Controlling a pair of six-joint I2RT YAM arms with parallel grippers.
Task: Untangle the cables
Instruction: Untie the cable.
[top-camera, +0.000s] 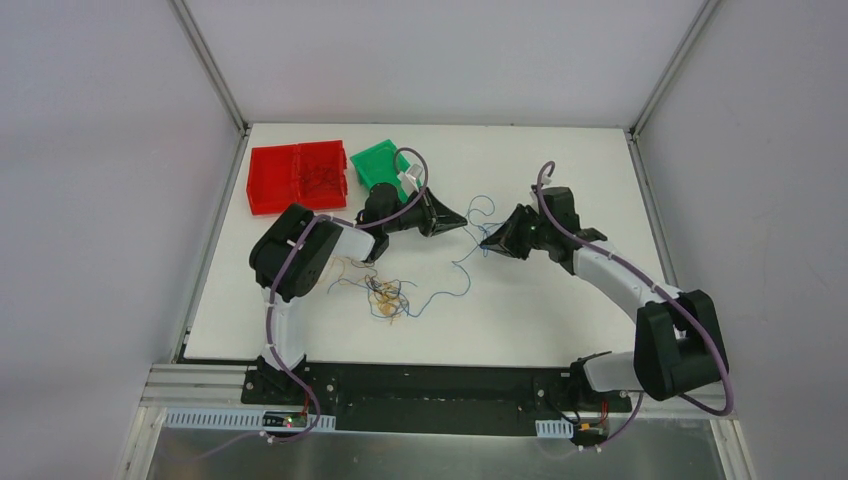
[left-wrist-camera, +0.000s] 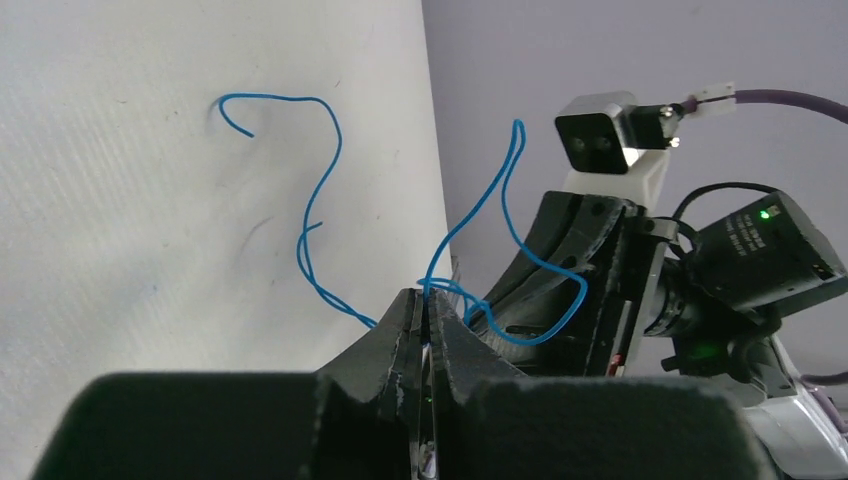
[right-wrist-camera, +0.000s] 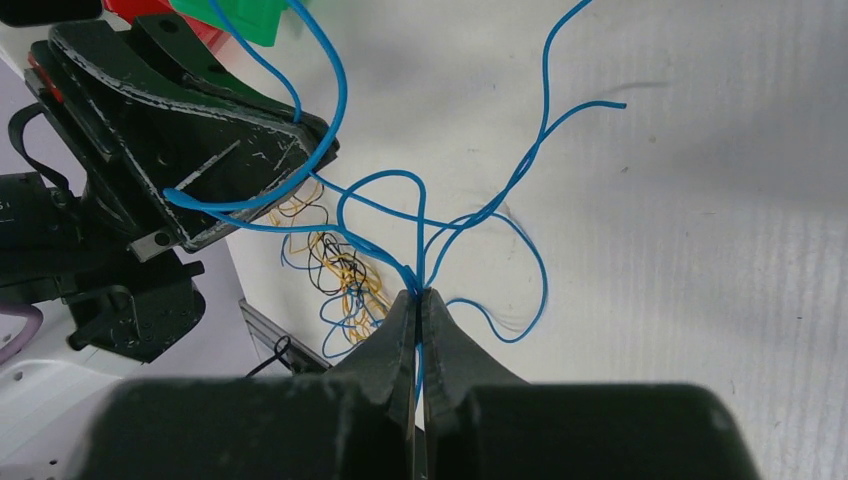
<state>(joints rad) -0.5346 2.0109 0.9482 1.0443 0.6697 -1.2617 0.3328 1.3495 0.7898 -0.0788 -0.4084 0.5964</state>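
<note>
The right end effector (right-wrist-camera: 418, 300) has its two dark fingers pressed together, pinching the blue cables (right-wrist-camera: 420, 215) right at the tips. From that pinch the blue strands fan upward and sideways in loops over the white worktop (right-wrist-camera: 680, 250); one loop drops to the right, just beside the fingers. Up on the left sits the left end effector (right-wrist-camera: 318, 150), black and scuffed, with a blue strand curving across its face and away past the top edge. Between the two, lower down, a tangle of cables (right-wrist-camera: 340, 280) in yellow, black and blue lies on the worktop. A green tray (right-wrist-camera: 250, 20) and a red tray (right-wrist-camera: 140, 8) peek in at the top left corner.
</note>
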